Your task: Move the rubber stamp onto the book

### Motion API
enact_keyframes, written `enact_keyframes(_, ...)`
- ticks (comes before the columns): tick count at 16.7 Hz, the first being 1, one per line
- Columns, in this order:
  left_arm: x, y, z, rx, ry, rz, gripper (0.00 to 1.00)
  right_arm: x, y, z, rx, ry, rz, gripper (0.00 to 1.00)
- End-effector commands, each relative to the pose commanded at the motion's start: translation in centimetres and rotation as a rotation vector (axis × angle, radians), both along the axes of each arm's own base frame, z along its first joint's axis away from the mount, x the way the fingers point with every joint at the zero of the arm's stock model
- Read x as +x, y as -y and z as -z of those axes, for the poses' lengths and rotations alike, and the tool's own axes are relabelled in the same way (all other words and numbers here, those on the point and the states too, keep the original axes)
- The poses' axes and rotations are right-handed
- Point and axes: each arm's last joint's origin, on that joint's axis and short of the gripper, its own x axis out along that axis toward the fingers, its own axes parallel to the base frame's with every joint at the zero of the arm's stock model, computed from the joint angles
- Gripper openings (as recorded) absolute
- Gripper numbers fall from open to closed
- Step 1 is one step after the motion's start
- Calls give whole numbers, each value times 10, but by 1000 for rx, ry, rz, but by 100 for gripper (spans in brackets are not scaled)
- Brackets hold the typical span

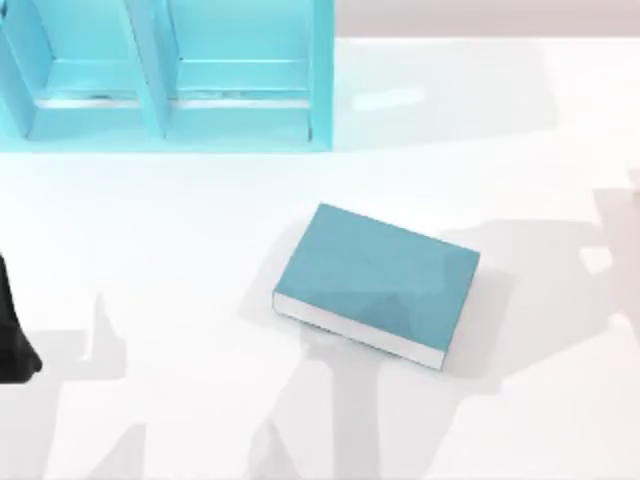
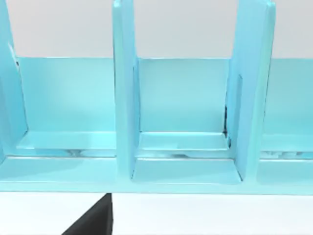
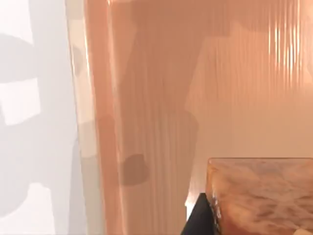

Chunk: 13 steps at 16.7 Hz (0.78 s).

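Teal book (image 1: 385, 278) flat, table ctr

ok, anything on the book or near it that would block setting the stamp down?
Nothing visible. The book lies flat mid-table, cover bare; the shelf unit stands apart at the far left. The rubber stamp shows close up in the right wrist view; its path to the book can't be seen.

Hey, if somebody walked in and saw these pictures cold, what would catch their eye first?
Probably the book, a thick teal slab lying flat and askew near the middle of the white table. Next, the big light-blue shelf unit along the far edge at the left, its open compartments seen close in the left wrist view. The right wrist view shows an orange-brown block up close.
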Motion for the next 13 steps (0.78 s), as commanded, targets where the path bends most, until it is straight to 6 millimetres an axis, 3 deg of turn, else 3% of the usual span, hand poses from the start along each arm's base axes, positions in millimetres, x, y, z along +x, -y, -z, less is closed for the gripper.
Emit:
enact_keyframes(2,0,0,0,0,0,0,100,-1,-26,-21,3,-1,-8,0)
enact_keyframes(4,0,0,0,0,0,0,100,-4,-54,-29,1,-41,-24,0)
enact_keyframes(8,0,0,0,0,0,0,100,-9,-98,-18,-37,-186,-55,0)
enact_keyframes(13,0,0,0,0,0,0,100,-11,-104,-14,-50,-221,-56,0)
